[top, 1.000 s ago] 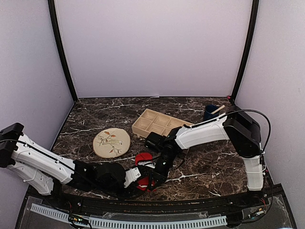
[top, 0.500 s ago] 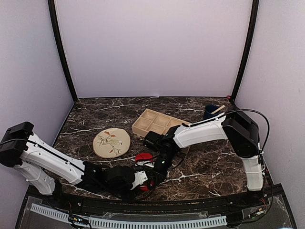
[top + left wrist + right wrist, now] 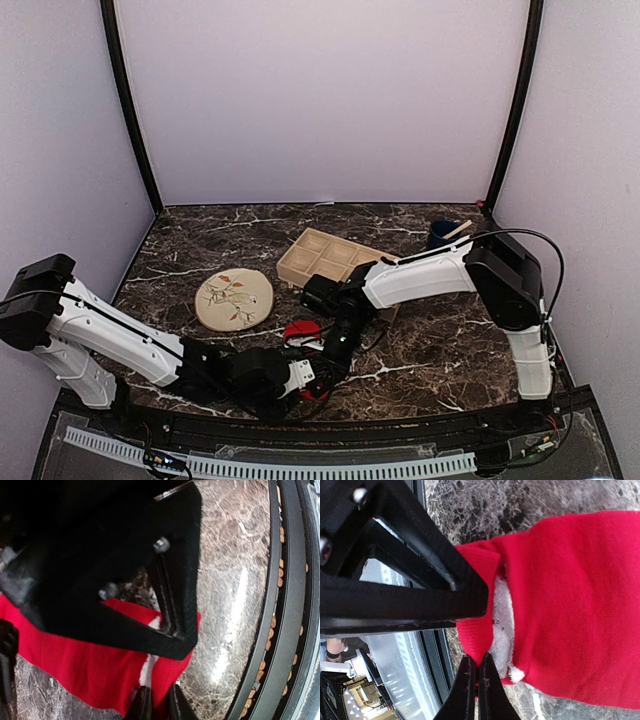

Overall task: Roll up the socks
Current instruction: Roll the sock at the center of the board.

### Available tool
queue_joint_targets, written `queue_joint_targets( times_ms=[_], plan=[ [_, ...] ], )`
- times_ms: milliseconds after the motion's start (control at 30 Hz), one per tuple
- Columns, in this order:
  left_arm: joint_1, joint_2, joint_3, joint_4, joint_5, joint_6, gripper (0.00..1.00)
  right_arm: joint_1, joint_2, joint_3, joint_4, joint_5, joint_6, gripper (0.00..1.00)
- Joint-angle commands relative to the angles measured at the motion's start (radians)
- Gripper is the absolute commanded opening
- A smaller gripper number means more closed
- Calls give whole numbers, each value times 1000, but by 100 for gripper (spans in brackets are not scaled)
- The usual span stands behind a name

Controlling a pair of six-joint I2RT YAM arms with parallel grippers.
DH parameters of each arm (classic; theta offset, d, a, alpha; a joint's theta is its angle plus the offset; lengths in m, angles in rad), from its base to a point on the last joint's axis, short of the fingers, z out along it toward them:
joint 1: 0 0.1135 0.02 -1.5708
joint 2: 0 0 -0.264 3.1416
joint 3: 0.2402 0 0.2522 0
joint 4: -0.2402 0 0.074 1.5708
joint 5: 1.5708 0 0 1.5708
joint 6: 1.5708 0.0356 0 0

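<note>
A red sock [image 3: 299,330] with a white fuzzy marking lies on the marble near the front edge, between the two arms. In the left wrist view the sock [image 3: 75,665] spreads flat, and my left gripper [image 3: 159,707] pinches a fold of its red edge beside the white patch. In the right wrist view my right gripper [image 3: 476,680] is shut on the red cuff of the same sock [image 3: 570,605], next to the white fluff. From above, the left gripper [image 3: 303,384] and the right gripper [image 3: 323,376] meet almost tip to tip. I can make out only one sock clearly.
A round beige leaf-pattern plate [image 3: 234,300] lies left of the sock. A wooden compartment tray [image 3: 330,258] sits behind it, and a blue cup [image 3: 440,237] holding a stick stands at the back right. The black front rail [image 3: 280,630] runs close to the grippers.
My left arm has lowered slightly and its jaws have narrowed onto the sock's edge. The right gripper has stayed shut on the cuff, shifting only slightly.
</note>
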Motion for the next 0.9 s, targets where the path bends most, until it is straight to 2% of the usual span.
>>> queue_joint_targets(
  times_ms=[0,200,500,633,733,867],
  plan=[
    [-6,15,19,-42,43,-5,11,-5,19,28,-24,-11,-14,0],
    [-6,14,21,-48,71,-14,0,-5,19,26,-26,-4,-13,0],
    [-6,-10,-4,-39,89,-51,0,-8,0,-3,15,2,13,0],
    [-4,-28,-12,-41,90,-74,0,-26,-27,-50,82,-14,50,7],
    [-2,-33,-13,-43,101,-85,0,-45,-51,-94,142,-32,80,16],
    [8,-33,-10,-47,117,-106,0,-64,-86,-153,214,-56,116,18]
  ],
)
